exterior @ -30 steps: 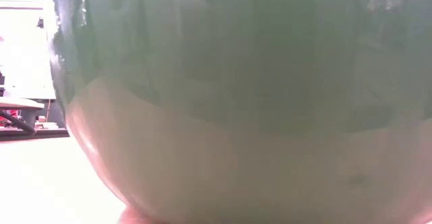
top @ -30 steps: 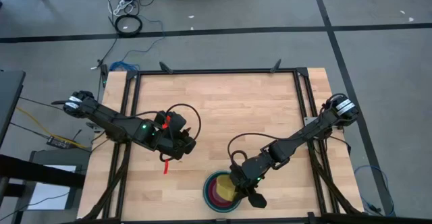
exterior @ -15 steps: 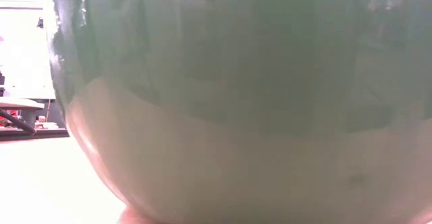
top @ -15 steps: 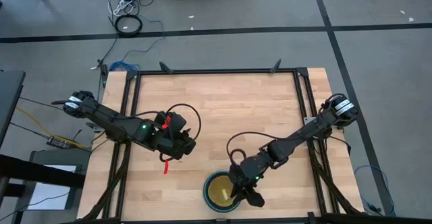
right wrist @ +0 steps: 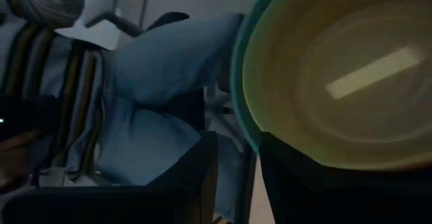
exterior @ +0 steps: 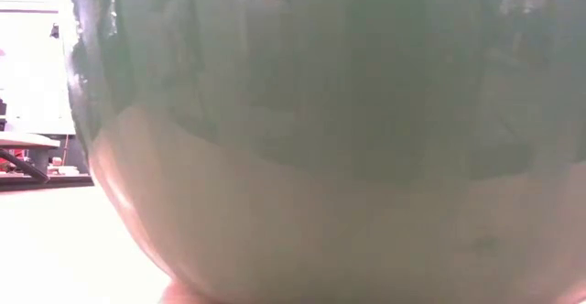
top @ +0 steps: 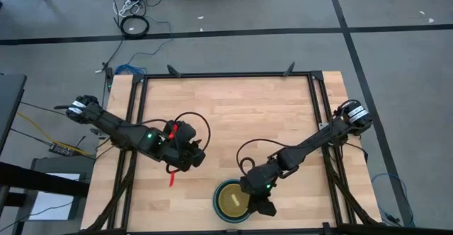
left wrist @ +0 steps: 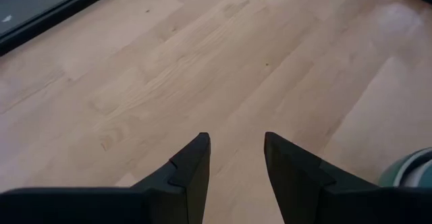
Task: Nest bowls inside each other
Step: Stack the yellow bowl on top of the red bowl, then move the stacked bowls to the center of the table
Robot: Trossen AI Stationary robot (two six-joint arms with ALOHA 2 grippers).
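The worktop (top: 233,115) is made of pale wood boards with a black frame around it, and it stands on a grey floor (top: 283,8) with dark lines across it. Some cables (top: 133,15) lie on the floor past the far edge. The bowls (top: 232,201) sit as one stack near the front edge of the worktop, a bit right of the middle. From above you can see a teal rim and a yellowish inside. In the low view the stack (exterior: 330,157) is so close that it fills almost all you can see, greenish up high and pale lower down, with a bit of bright room at the side. The right pincer (top: 263,207) is at the right edge of the stack. In its own view the two dark fingers (right wrist: 196,177) stand a little apart with the bowl rim (right wrist: 241,102) just beside them, and I cannot tell if they touch it. A person in blue jeans (right wrist: 162,69) sits in the room behind. The left pincer (top: 187,153) waits over the left part of the worktop, well apart from the bowls, with its fingers (left wrist: 192,163) open and nothing between them, only bare wood below
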